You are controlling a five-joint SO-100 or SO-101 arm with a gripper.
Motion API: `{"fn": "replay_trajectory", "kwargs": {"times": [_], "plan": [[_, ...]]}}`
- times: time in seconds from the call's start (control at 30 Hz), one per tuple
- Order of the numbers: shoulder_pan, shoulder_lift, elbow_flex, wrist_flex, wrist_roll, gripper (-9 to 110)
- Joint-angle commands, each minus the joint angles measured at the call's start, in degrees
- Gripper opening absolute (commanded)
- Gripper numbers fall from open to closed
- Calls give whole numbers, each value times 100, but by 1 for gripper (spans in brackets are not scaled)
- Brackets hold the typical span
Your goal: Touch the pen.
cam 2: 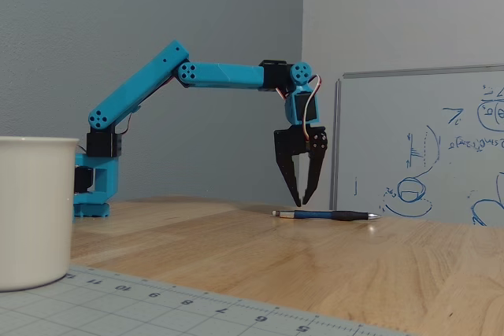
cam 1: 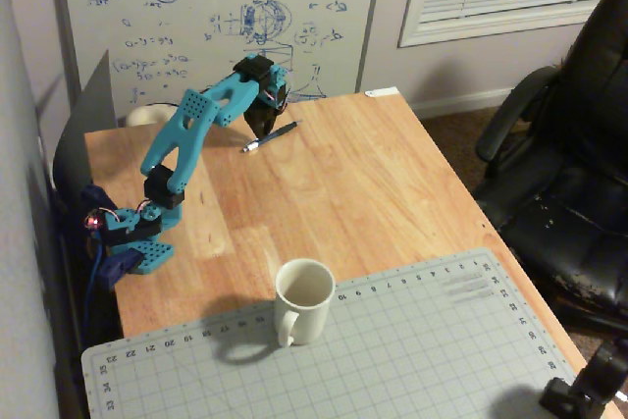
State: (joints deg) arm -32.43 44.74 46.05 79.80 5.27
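The pen (cam 1: 275, 135) is thin and dark with a silvery tip. It lies flat on the wooden table (cam 1: 373, 183) near the far edge, and it also shows in the low fixed view (cam 2: 331, 215). My blue arm reaches out over it. The black gripper (cam 2: 302, 203) points straight down, its fingertips (cam 2: 298, 201) just above the pen's left end in that view. The jaws are narrowly open and hold nothing. In the high fixed view the gripper (cam 1: 260, 127) hangs right over the pen. I cannot tell if it touches.
A white mug (cam 1: 302, 299) stands at the far edge of a grey cutting mat (cam 1: 412, 340); it also shows at the low view's left (cam 2: 31, 210). A whiteboard (cam 1: 216, 7) leans behind the table. A black office chair (cam 1: 569, 183) stands at the right.
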Motion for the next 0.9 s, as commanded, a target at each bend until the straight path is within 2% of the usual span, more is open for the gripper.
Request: {"fn": "replay_trajectory", "kwargs": {"times": [0.0, 0.87], "plan": [[-114, 686, -70, 9, 35, 1], [-62, 598, -79, -44, -9, 1]]}}
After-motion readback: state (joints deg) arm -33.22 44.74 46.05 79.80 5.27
